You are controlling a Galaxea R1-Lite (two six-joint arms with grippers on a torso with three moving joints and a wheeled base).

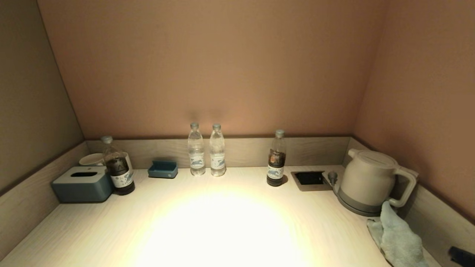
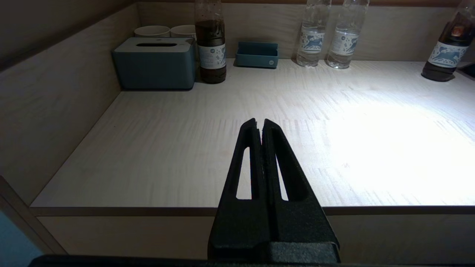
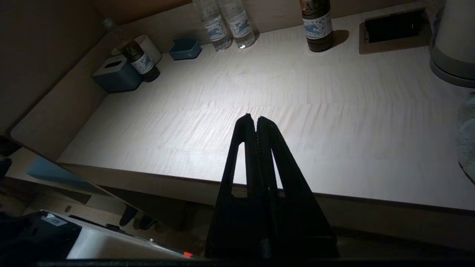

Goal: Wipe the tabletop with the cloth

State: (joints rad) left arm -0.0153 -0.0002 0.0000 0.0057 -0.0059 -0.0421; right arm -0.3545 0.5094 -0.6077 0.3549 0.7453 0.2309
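Nearby, the cloth seemingly touches the kettle, beside the tabletop.

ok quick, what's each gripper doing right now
left gripper: closed, holding nothing, short of the table edge.
right gripper: closed, holding nothing.

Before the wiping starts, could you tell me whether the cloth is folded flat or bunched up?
Bunched up: the cloth lies in a crumpled heap at the table's right edge, beside the kettle, with one peak sticking up.

A bright glare pool washes out the tabletop in front of the two water bottles; the surrounding walls stay dim, and faint bottle shadows fall behind.
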